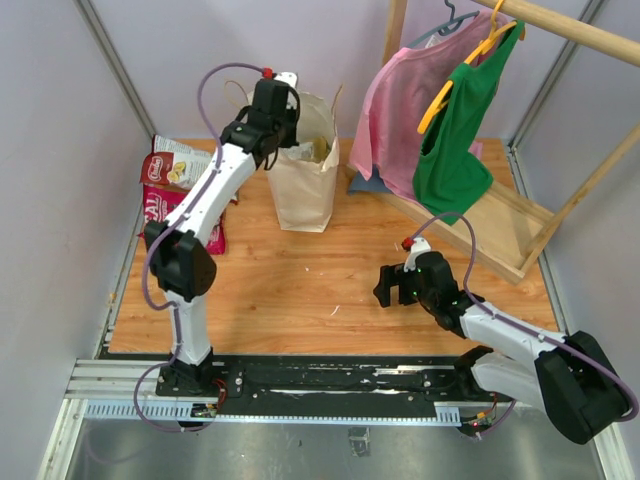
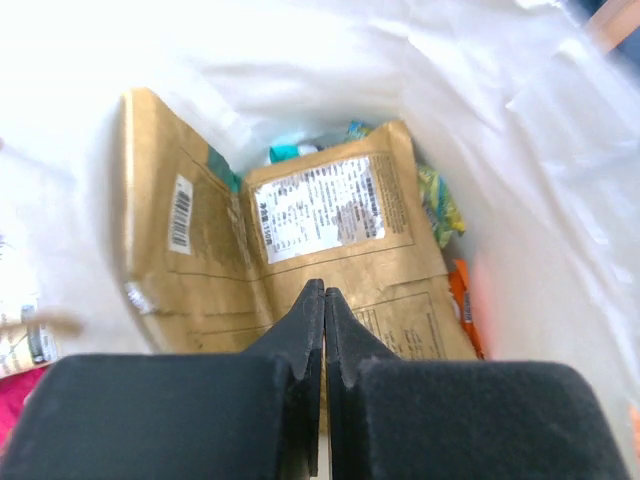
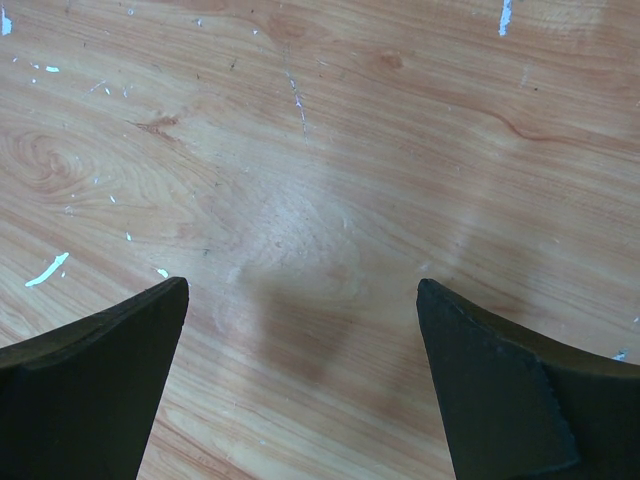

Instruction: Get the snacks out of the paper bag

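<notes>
Two glossy red snack packets point(image 1: 172, 170) lie on the wooden worktop point(image 1: 300, 290) beside the tall tan paper bag point(image 1: 305, 190), inside which the left jaws move shut and empty above a flat tan packet point(image 2: 330, 215), while the right jaws hang wide

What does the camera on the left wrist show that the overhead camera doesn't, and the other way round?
Only the left wrist view: the barcode on a tan packet in the paper bag, with an orange packet beside it.
Only the top view: a pink shirt, a green shirt, and the open right gripper.
Both: the paper bag with a tan packet and the shut left gripper inside it, and a red-white packet and a magenta packet on the table.
</notes>
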{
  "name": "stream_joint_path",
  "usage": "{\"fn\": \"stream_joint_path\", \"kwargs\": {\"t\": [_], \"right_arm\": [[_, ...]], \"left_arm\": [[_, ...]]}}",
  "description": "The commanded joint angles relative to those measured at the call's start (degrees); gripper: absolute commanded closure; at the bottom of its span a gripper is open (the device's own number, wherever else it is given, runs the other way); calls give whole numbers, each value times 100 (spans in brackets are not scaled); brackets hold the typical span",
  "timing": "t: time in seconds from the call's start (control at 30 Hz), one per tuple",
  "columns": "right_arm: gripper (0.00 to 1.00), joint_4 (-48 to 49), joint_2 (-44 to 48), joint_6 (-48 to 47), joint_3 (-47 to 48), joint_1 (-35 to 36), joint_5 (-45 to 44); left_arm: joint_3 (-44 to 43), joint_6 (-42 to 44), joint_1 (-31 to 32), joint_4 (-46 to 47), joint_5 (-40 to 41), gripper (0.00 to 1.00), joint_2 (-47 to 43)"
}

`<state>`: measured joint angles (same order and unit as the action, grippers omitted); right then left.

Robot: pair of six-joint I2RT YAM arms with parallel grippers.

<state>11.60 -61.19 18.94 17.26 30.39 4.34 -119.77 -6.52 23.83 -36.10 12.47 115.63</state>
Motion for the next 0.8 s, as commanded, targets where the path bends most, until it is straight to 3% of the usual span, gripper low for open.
{"fn": "stream_joint_path", "kwargs": {"t": [0.0,0.37,0.43,0.57,0.6,0.7,0.77], "right_arm": [[1,-92,-48,-103,144,90,-141],[2,-71,-143,-95,178,89,-82],[2,-63,-144,-101,174,90,-82],[2,-64,-139,-97,164,98,-82],[2,-67,-146,-103,164,96,-82],[1,-79,-123,-105,164,98,-108],[1,-73,-119,-101,156,104,-125]], "left_arm": [[620,-64,25,1043,142,99,-1099],[1990,-132,29,2195,21,99,-2695],[2029,-131,25,2132,92,84,-2729],[1865,-162,26,1695,-253,29,-2520],[1793,-158,30,1511,-453,19,-2431],[1692,-227,57,1018,-717,2,-2206],[1776,-417,60,826,-699,0,-2203]]}}
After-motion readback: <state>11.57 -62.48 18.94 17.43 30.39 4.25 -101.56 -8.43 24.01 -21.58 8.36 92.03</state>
